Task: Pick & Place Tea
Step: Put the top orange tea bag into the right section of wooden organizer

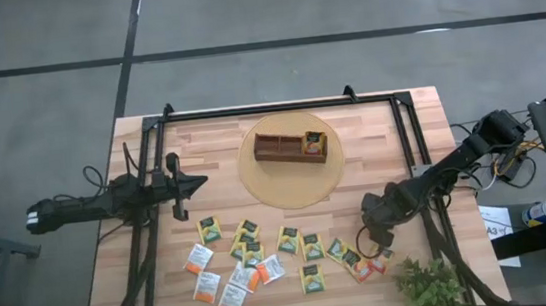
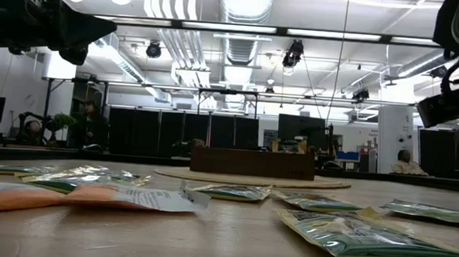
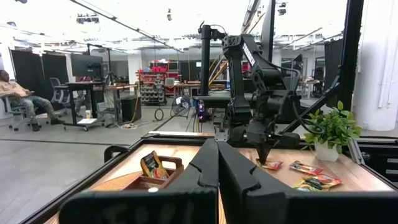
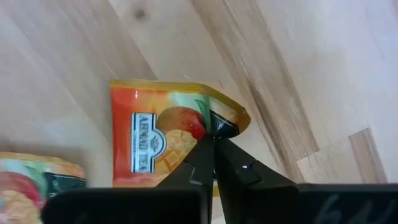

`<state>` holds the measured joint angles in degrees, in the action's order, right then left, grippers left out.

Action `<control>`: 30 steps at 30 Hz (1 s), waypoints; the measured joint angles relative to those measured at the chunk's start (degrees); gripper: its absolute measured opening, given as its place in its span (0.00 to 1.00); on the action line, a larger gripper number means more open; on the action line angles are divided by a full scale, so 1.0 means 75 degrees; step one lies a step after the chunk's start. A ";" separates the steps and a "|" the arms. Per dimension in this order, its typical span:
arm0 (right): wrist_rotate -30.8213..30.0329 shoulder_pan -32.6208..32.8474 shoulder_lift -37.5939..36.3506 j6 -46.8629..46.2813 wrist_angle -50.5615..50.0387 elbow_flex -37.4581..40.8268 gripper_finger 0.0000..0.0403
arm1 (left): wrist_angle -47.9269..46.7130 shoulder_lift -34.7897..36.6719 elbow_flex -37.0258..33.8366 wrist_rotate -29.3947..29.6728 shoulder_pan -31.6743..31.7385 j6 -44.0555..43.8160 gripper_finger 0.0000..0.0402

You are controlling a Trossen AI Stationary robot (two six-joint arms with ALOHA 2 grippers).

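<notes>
Right wrist view shows the right gripper [image 4: 213,138] with its two dark fingers pressed together, their tips pinching the edge of an orange-red tea packet [image 4: 158,140] that lies on the wooden table [image 4: 298,74]; a corner of the packet looks lifted or creased by the tips. A second orange-red packet [image 4: 31,180] sits just beside it, partly cut off. From the high view, this gripper [image 1: 372,239] is low over the right end of the spread of tea packets [image 1: 263,259] near the front of the table. The left gripper [image 1: 198,181] hangs above the left side of the table, its fingers clenched on nothing, well apart from the packets.

The scattered packets lie flat on the front half of the table: white-and-orange ones to the left, yellow-green ones with dark panels in the middle, orange-red ones to the right. A brown wooden tray [image 1: 292,147] stands on a round mat [image 1: 256,180] behind them, with a packet or two standing in its right compartment. A small potted plant [image 1: 428,284] sits at the front right corner.

Beyond the table the room is a large workshop with ceiling ducts and lights; a seated person [image 3: 22,99] shows far off in the left wrist view. In the low view the right gripper's tips are cut off at the edge.
</notes>
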<state>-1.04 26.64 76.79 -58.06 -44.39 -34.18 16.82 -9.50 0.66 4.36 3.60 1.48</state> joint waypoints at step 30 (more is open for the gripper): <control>-0.4592 -0.2340 0.1969 0.5499 -0.2814 -0.5281 0.02 | -0.0002 0.0000 -0.0002 0.0001 0.0000 0.0001 0.00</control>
<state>-35.48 9.08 91.56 -16.82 -65.49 -73.79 16.80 -9.50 0.65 4.37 3.60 1.48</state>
